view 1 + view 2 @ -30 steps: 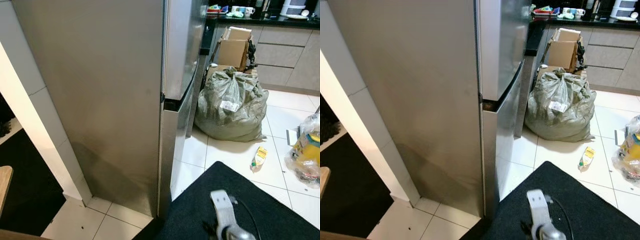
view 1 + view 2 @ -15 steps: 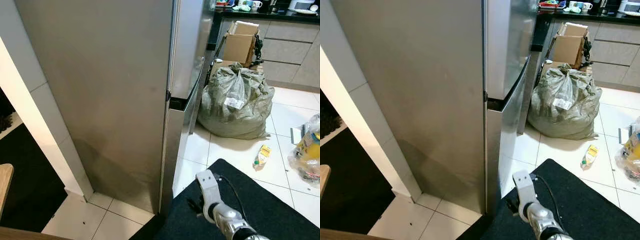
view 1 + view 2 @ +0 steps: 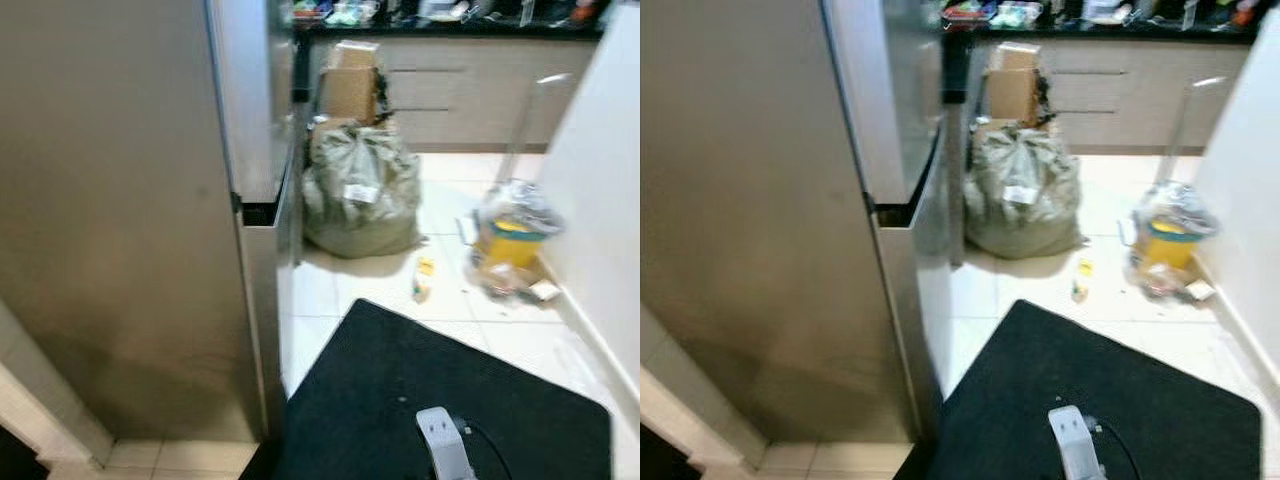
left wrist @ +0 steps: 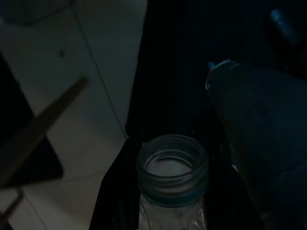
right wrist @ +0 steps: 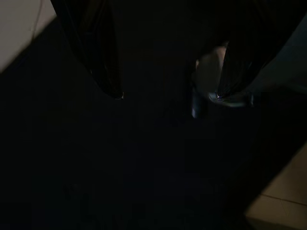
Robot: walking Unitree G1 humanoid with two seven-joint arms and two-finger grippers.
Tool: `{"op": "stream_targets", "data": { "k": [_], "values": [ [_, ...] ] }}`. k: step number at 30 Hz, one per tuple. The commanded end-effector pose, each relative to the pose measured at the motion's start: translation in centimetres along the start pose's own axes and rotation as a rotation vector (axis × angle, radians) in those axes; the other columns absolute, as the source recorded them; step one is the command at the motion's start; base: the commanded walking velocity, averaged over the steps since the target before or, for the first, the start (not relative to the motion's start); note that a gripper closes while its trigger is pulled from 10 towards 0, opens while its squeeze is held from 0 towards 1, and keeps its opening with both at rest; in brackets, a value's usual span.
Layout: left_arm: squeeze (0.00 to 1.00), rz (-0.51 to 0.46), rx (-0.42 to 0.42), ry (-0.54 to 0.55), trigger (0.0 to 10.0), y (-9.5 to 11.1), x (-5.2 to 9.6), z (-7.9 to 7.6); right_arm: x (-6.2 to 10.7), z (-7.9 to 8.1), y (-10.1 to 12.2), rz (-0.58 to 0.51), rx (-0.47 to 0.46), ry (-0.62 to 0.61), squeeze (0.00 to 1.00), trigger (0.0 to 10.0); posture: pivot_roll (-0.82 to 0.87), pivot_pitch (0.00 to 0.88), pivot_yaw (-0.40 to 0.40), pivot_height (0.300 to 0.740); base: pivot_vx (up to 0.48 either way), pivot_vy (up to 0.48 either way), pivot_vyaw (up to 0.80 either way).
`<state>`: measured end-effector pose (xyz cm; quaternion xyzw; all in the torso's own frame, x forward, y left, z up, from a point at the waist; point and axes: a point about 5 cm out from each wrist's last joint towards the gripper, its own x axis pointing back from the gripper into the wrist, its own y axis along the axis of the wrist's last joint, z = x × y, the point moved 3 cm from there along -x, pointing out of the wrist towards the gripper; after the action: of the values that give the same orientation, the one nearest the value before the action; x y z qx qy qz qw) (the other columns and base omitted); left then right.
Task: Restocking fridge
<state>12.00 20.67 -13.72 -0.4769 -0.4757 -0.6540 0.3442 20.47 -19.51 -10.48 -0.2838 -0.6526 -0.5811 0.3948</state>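
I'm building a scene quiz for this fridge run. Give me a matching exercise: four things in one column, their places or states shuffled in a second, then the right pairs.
Things:
1. glass jar
2. grey-green sack
3. cardboard box
4. black mat

Places or states:
A. behind the sack, against the cabinets
B. on the tiles beside the fridge
C. between the left gripper fingers
D. knotted shut, on the floor by the fridge door

Pairs: 1-C, 2-D, 3-A, 4-B

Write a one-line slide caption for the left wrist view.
Left end effector grips an open glass jar between its black fingers, above pale floor tiles and a dark mat.
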Motion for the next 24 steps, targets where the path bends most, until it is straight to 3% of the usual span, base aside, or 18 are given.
{"op": "stream_targets", "data": {
  "k": [1, 12, 24],
  "values": [
    [0.00, 0.003, 0.003, -0.039, 10.0, -0.1, -0.1, -1.3, 0.1, 0.1, -1.3, 0.042, -0.015, -0.004, 0.00, 10.0, -0.02, 0.000, -0.004, 0.740, 0.000, 0.000, -0.79],
    [0.00, 0.001, -0.005, -0.038, 10.0, 0.1, -0.2, -1.3, 0.6, 0.1, -4.2, 0.116, -0.046, -0.015, 0.00, 10.0, -0.02, 0.000, -0.002, 0.740, 0.000, 0.000, -0.79],
    [0.00, 0.002, -0.002, -0.031, 10.0, 0.0, -0.1, -1.2, 0.8, 0.1, -5.0, 0.139, -0.053, -0.019, 0.00, 10.0, -0.02, 0.000, 0.000, 0.740, 0.000, 0.000, -0.79]
  ]
}}
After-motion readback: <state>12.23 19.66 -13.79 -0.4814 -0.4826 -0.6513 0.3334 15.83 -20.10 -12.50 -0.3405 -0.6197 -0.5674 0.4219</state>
